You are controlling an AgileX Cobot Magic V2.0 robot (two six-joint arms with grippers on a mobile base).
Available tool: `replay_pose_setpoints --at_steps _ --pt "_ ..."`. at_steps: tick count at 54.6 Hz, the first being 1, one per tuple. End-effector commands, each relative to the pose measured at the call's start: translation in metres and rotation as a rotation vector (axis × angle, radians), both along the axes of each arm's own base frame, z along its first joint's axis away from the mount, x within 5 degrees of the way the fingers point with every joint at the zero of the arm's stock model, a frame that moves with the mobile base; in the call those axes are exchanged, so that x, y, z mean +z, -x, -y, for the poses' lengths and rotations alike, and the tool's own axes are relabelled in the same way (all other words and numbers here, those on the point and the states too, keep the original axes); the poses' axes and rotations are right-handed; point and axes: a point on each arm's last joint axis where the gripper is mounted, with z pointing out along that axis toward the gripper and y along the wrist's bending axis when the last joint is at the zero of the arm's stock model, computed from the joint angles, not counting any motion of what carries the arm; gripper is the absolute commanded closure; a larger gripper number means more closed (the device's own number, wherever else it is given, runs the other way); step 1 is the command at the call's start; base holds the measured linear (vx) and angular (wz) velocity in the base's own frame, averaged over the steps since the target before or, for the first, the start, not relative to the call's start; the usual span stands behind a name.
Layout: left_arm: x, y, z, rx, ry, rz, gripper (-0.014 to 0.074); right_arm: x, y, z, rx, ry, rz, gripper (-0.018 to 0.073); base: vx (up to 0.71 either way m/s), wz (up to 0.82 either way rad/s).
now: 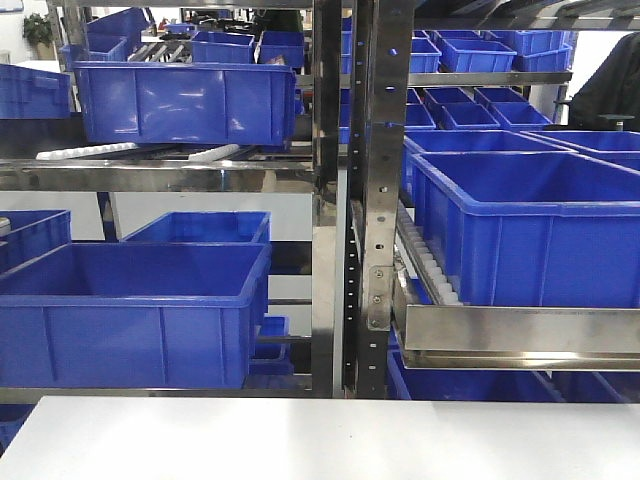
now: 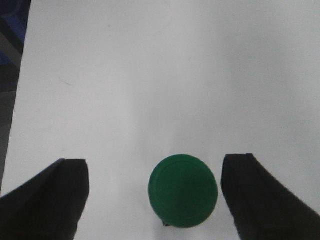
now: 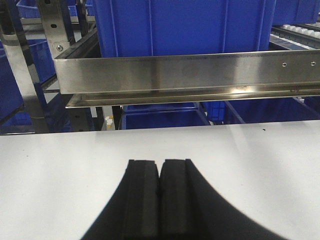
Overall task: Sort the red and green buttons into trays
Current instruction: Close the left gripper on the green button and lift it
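Note:
In the left wrist view a green button [image 2: 183, 191] stands upright on the white table [image 2: 150, 75], its round cap facing the camera. My left gripper [image 2: 155, 167] is open above it, one black finger on each side of the cap and neither touching it. In the right wrist view my right gripper [image 3: 160, 162] is shut with nothing between its black fingers, low over the white table [image 3: 60, 170]. The red button and both trays are out of view.
Beyond the table's far edge stands a steel rack [image 1: 365, 200] holding several blue crates [image 1: 130, 310]. A steel shelf rail [image 3: 185, 75] runs across just past the table in the right wrist view. The table's left edge [image 2: 17, 100] shows in the left wrist view.

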Motion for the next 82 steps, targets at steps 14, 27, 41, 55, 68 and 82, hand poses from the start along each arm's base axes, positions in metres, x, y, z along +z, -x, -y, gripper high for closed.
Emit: replay_pose_setpoints --at_steps 14,27,41,55,68,82 --pt "-0.004 -0.020 0.002 0.016 -0.006 0.074 0.0000 0.018 -0.003 0.000 0.008 0.018 0.105 0.0530 0.00 0.00" --pt "-0.024 -0.028 0.001 0.024 -0.022 0.033 0.0003 0.018 -0.003 0.000 0.008 0.018 0.105 0.0530 0.00 0.00" --pt "-0.030 -0.036 0.000 0.036 -0.036 0.088 0.0059 0.018 -0.003 0.000 0.008 0.018 0.105 0.0530 0.00 0.00" --pt "-0.036 -0.038 0.000 0.038 -0.041 0.074 0.0413 0.018 -0.003 0.000 0.008 0.018 0.105 0.0530 0.00 0.00" --pt "-0.035 -0.038 0.000 0.039 -0.042 0.091 0.0605 0.018 -0.003 0.000 0.008 0.018 0.105 0.0530 0.00 0.00" --pt "-0.015 -0.034 0.000 0.036 -0.027 0.145 0.0603 0.005 -0.001 0.000 0.000 -0.001 -0.043 0.0512 0.00 0.00"
